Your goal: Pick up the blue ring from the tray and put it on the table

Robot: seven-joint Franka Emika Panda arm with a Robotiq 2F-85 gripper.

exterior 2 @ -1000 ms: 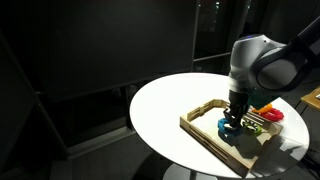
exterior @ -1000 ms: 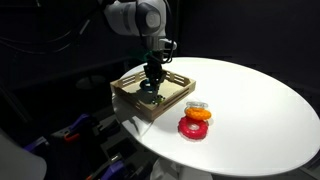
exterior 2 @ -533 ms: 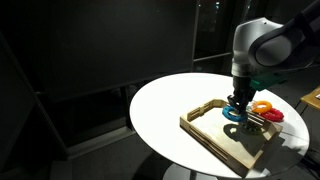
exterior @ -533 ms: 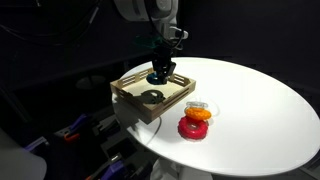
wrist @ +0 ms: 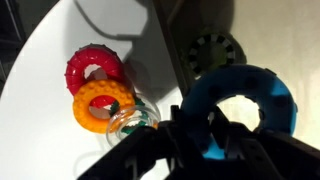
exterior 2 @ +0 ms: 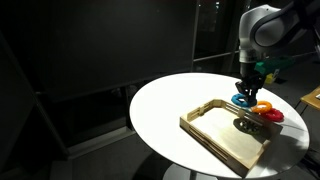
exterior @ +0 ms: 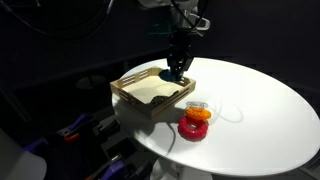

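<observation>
My gripper (exterior: 176,70) is shut on the blue ring (exterior: 169,75) and holds it in the air above the far edge of the tray (exterior: 137,99). In an exterior view the blue ring (exterior 2: 243,100) hangs under the gripper (exterior 2: 246,93) over the tray (exterior 2: 222,141). In the wrist view the blue ring (wrist: 244,100) fills the right side, clamped between my dark fingers (wrist: 195,135). Its round shadow (wrist: 214,53) falls below on the surface. The white round table (exterior: 250,110) carries the tray at its edge.
A red ring (exterior: 193,129) with an orange ring (exterior: 199,115) on it lies on the table beside the tray; both show in the wrist view, red (wrist: 94,68) and orange (wrist: 102,105), with a clear ring (wrist: 135,122) next to them. A dark ring with green on it lies on the tray floor.
The gripper has risen out of the tray with the blue ring and moved toward the tray's far edge, closer to the red and orange rings.
</observation>
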